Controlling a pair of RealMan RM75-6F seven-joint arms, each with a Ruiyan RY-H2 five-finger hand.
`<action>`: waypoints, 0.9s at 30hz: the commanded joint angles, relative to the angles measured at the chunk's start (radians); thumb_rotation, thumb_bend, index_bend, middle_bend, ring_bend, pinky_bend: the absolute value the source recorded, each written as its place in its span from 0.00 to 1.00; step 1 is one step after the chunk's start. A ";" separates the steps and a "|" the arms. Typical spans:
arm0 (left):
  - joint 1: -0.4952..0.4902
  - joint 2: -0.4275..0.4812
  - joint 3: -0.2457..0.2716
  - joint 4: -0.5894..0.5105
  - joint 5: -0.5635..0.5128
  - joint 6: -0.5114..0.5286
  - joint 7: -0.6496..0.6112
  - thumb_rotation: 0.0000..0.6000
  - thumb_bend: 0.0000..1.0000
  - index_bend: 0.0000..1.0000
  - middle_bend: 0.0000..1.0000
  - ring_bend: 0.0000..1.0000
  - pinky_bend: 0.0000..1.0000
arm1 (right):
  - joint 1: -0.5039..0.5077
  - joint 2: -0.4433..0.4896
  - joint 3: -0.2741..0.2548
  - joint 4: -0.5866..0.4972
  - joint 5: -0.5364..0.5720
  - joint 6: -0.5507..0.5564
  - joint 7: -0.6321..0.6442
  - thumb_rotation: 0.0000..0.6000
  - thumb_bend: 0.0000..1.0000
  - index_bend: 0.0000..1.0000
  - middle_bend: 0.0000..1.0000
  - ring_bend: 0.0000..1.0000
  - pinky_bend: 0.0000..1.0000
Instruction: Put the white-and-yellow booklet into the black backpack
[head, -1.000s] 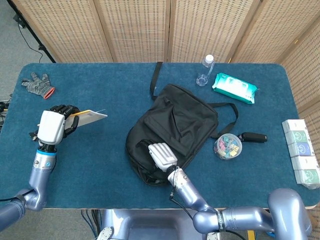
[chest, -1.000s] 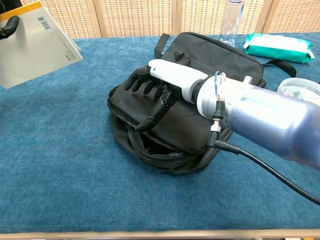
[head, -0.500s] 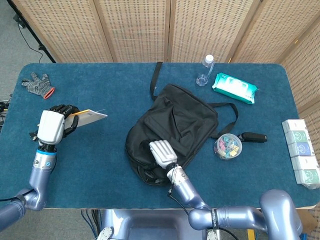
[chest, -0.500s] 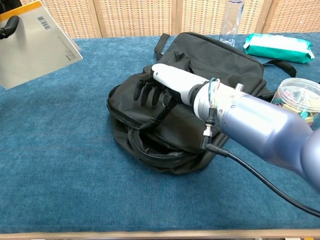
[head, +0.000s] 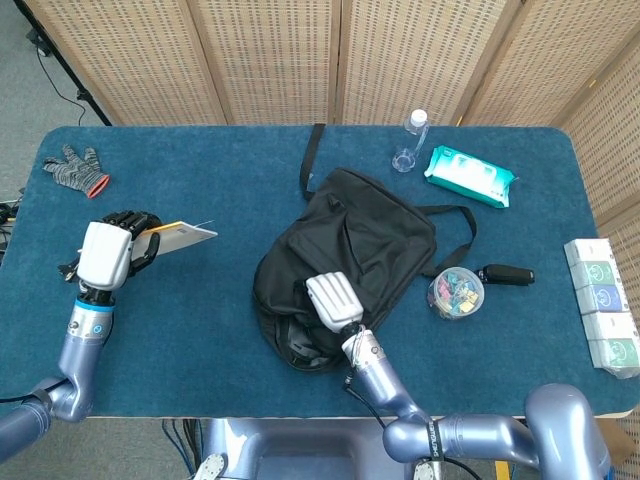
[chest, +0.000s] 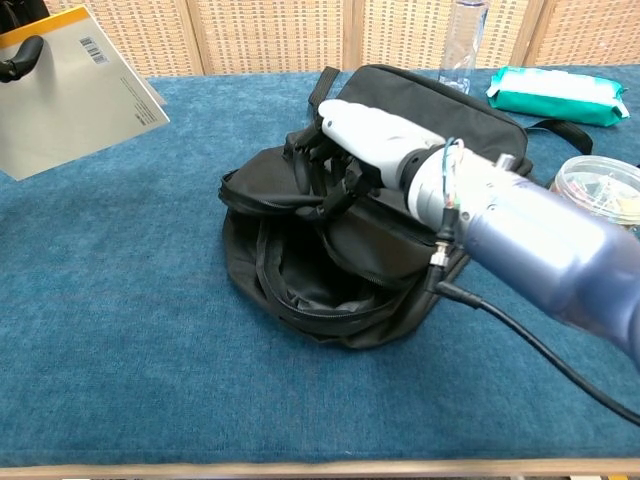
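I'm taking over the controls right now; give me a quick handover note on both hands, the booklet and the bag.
Left robot hand: holds the white-and-yellow booklet in the air, well left of the bag.
Right robot hand: grips the top flap of the black backpack, lifting it so the zippered mouth gapes.
Done: booklet picked up, bag opened.
Left: carry the booklet over, slide it into the opening, let go of both.

A glove (head: 76, 169), bottle (head: 409, 140), wipes pack (head: 469, 176), clip jar (head: 456, 293) and boxes (head: 603, 308) lie on the table (head: 200, 300).

I see bright, even light in both views; shadows stay faint, focus sharp, chest view slightly bowed at edges.
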 joint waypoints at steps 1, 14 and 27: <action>-0.001 -0.001 0.004 0.002 0.004 -0.001 -0.004 1.00 0.60 0.79 0.62 0.55 0.64 | -0.015 0.024 -0.006 -0.013 -0.029 0.015 0.000 1.00 0.33 0.60 0.63 0.64 0.79; -0.012 0.004 0.043 0.022 0.089 0.057 -0.086 1.00 0.60 0.80 0.62 0.55 0.64 | -0.063 0.177 -0.002 -0.072 -0.125 0.013 0.052 1.00 0.46 0.60 0.63 0.65 0.89; -0.039 -0.005 0.120 0.077 0.251 0.183 -0.149 1.00 0.60 0.80 0.62 0.55 0.64 | -0.085 0.358 0.057 -0.144 -0.094 -0.056 0.136 1.00 0.47 0.61 0.64 0.67 0.92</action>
